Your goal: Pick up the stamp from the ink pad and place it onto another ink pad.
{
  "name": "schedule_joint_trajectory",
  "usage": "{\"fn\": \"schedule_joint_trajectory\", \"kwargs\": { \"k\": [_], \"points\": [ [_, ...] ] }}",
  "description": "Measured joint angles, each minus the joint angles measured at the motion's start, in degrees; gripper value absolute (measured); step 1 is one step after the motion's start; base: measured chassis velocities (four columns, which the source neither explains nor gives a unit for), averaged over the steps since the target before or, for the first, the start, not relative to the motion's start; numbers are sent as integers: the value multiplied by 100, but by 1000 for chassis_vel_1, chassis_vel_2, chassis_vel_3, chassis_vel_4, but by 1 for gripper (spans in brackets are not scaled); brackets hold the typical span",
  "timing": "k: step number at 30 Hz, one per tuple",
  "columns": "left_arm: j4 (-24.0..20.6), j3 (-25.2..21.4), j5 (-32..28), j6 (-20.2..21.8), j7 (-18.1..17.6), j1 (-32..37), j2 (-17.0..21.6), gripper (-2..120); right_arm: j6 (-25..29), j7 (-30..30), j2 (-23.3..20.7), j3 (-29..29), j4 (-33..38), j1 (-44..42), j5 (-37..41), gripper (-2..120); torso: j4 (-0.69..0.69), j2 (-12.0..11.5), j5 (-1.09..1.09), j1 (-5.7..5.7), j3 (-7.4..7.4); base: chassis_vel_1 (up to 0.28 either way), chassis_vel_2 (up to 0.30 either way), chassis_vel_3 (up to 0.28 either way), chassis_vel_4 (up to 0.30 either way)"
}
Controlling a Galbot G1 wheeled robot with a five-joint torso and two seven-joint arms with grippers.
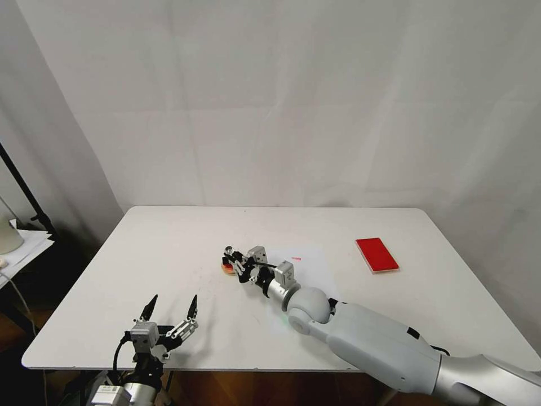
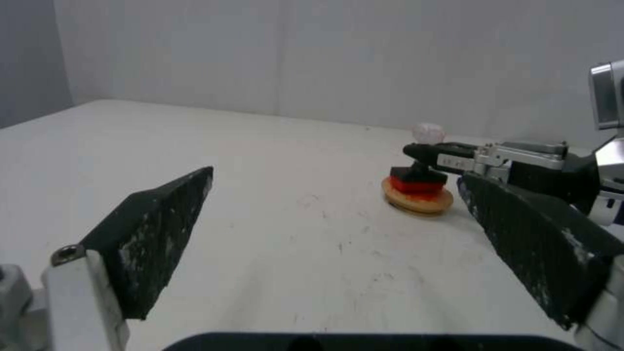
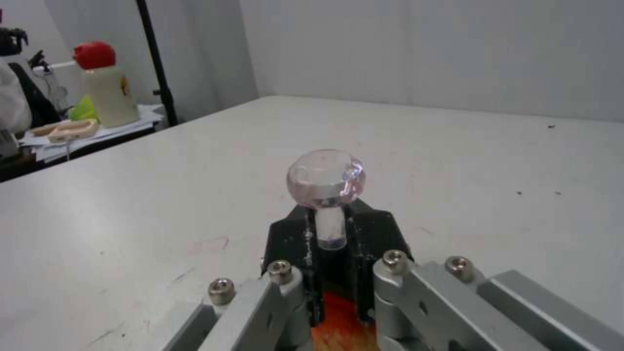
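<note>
The stamp [image 1: 228, 252], black-based with a clear reddish knob [image 3: 325, 178], stands upright on the small round orange-red ink pad [image 1: 227, 270] left of the table's middle. Its base rests on that disc [image 2: 418, 200]. My right gripper [image 1: 233, 260] reaches in from the right and is shut on the stamp's stem [image 3: 327, 229], just below the knob. The flat red rectangular ink pad [image 1: 376, 254] lies bare at the right of the table. Near the front left edge, my left gripper [image 1: 172, 301] hangs open, well short of the stamp [image 2: 419, 178].
A white paper sheet [image 1: 307, 264] with a small red mark lies under my right wrist, between the two pads. Beyond the table's left edge stand a black pole [image 3: 156, 63] and a side table with a red-capped bottle [image 3: 107, 92].
</note>
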Motion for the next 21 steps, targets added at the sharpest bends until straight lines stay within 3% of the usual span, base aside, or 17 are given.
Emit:
{"fn": "schedule_joint_trajectory", "kwargs": {
  "k": [13, 21],
  "points": [
    [0, 0, 0, 0, 0, 0, 0, 100, 62, -49, 55, 58, -103, -73, -95, 12, 1, 0, 0, 0, 0, 0, 0, 0, 0],
    [0, 0, 0, 0, 0, 0, 0, 100, 62, -42, 29, 33, -71, -91, -122, 43, 0, 0, 0, 0, 0, 0, 0, 0, 0]
  ]
}}
